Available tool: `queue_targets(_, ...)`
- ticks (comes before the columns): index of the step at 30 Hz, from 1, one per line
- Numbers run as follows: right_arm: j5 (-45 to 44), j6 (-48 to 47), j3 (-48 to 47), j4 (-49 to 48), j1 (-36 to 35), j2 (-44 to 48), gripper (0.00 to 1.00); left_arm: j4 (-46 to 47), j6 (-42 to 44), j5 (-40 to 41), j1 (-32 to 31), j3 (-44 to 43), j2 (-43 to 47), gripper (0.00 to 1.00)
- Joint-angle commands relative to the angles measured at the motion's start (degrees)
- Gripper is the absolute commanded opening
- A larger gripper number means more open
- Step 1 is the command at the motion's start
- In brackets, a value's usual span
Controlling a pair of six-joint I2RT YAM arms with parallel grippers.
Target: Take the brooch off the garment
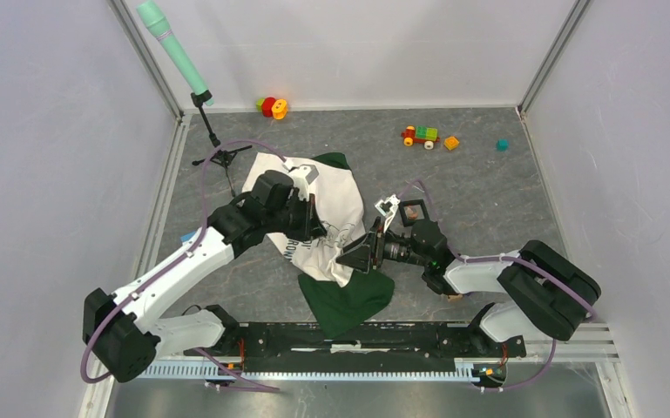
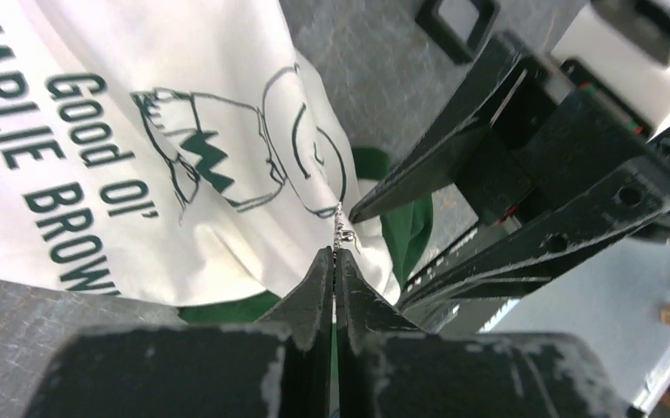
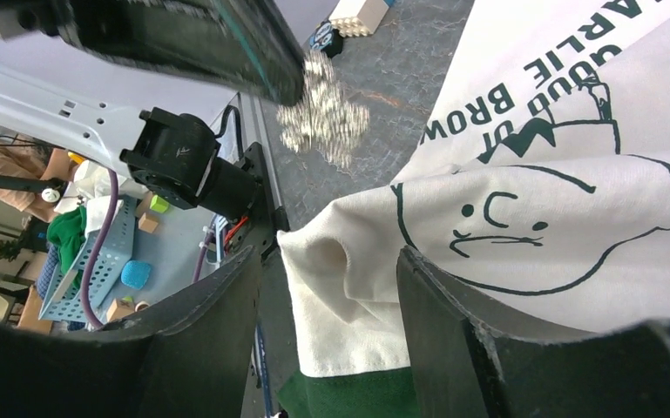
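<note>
The garment, a white T-shirt with dark cartoon print and dark green parts, lies crumpled mid-table. My left gripper is shut on the brooch, a small silvery sparkling piece seen edge-on at its tips. In the right wrist view the brooch hangs from the left fingers, above the table and apart from the cloth. My right gripper is open. Its jaws straddle a white corner of the garment beside the green hem.
A toy car, an orange block, a teal block and a red-yellow toy lie at the back. A green microphone on a tripod stands back left. A small black frame lies by the right wrist.
</note>
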State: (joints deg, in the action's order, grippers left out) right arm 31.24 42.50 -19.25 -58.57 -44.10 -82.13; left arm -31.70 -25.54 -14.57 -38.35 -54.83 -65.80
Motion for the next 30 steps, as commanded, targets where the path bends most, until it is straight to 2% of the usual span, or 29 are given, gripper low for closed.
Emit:
queue_targets(1, -1.28, -2.24, -0.06, 0.23, 0.14, 1.71, 0.65, 8.16, -3.93, 5.71, 0.11, 0.36, 2.77, 0.02)
queue_targets(4, -2.64, -4.9, -0.42, 5.07, 0.23, 4.67, 0.69, 6.52, -2.68, 2.08, 0.28, -0.98, 2.3, 0.02)
queue_targets(6, -3.11, -6.83, -1.15, 8.42, 0.17, 7.42, 0.77, 5.37, -1.53, -2.06, 0.41, -1.36, 2.29, 0.02)
queue_targets(10, -3.7, -9.07, -2.96, 15.11, 0.36, 12.35, 0.79, 6.11, -1.81, -6.69, 0.63, 0.01, 4.76, 0.02)
queue_targets(18, -4.2, -8.88, -5.86, 21.88, 1.87, 19.04, 0.78, 10.87, -4.85, -18.05, 0.82, 2.09, 6.77, 0.02)
queue_targets(24, -1.26, -3.95, -7.14, 21.52, 3.83, 23.23, 0.73, 14.62, -7.47, -21.15, 0.8, 3.82, 8.93, 0.02)
queue_targets(30, 3.23, 0.98, -8.42, 17.25, 3.98, 22.73, 0.69, 18.41, -10.38, -25.04, 0.89, 4.1, 9.09, 0.02)
